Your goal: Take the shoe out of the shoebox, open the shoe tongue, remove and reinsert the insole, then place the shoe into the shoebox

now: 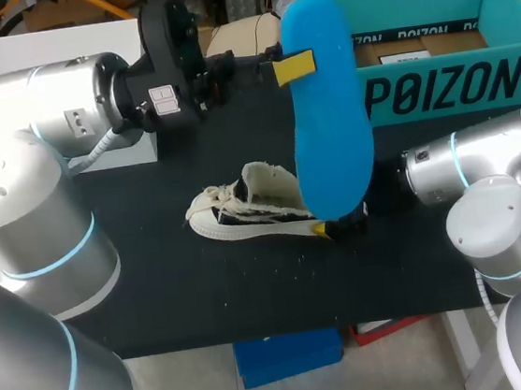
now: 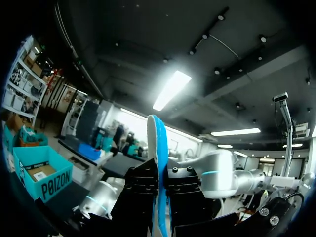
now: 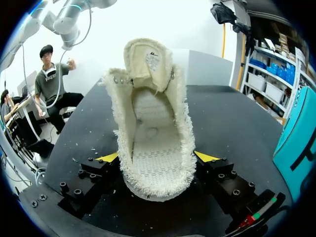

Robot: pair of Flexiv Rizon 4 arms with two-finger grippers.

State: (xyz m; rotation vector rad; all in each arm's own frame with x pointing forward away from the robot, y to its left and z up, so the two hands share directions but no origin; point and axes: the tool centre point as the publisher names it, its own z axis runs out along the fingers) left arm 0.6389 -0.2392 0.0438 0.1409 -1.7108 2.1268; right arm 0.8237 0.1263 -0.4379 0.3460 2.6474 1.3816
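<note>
Insole held aloft, shoe resting on the bench

A bright blue foam insole [image 1: 329, 121] is gripped near one end by the left tool [image 1: 295, 67] and held in the air above the black bench [image 1: 206, 295]. Its broad face is turned up toward the head view, and its long axis runs from beside the front wall of the teal cardboard shoebox [image 1: 437, 90] to above the shoe's heel. In the left wrist view the insole [image 2: 157, 143] is seen edge-on, pinched between the nearly closed fingers of the left tool [image 2: 159, 183]. A cream canvas shoe with frayed edges [image 1: 248, 206] lies on the bench in front of the shoebox, its long axis across the bench, toe toward the robot's left. The heel end [image 3: 157, 173] is being released by the right tool [image 3: 158, 158], whose fingers are opening on both sides of it. The tongue is folded back and the bare interior is exposed.
</note>
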